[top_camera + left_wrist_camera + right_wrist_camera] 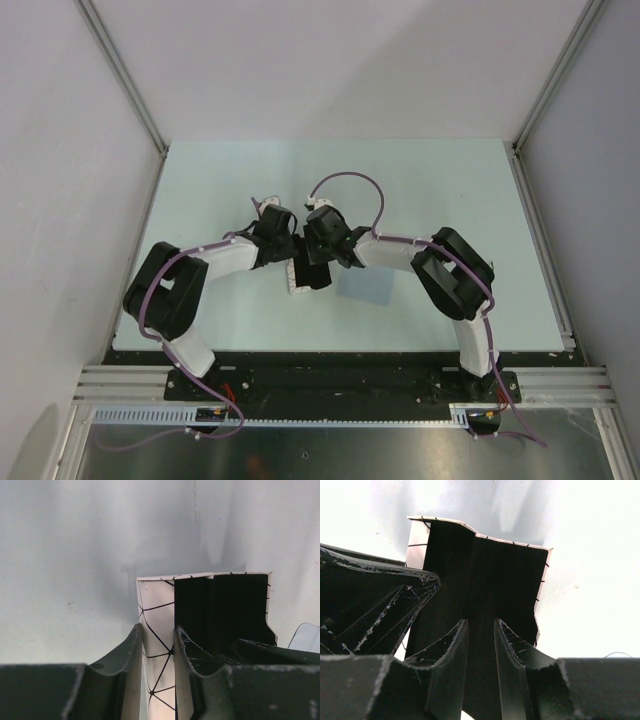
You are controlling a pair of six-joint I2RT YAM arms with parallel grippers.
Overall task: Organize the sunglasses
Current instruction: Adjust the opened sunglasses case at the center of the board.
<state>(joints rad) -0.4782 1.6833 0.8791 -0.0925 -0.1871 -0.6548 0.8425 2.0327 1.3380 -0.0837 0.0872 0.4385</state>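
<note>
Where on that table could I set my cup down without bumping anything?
The far half of the table, up to the back wall, is bare. The near middle is crowded: left fingers clamp the patterned case, and right fingers are close by it.

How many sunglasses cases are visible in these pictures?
1: the white case with black lines, in the middle, gripped by the left gripper. Others may be hidden.
</note>
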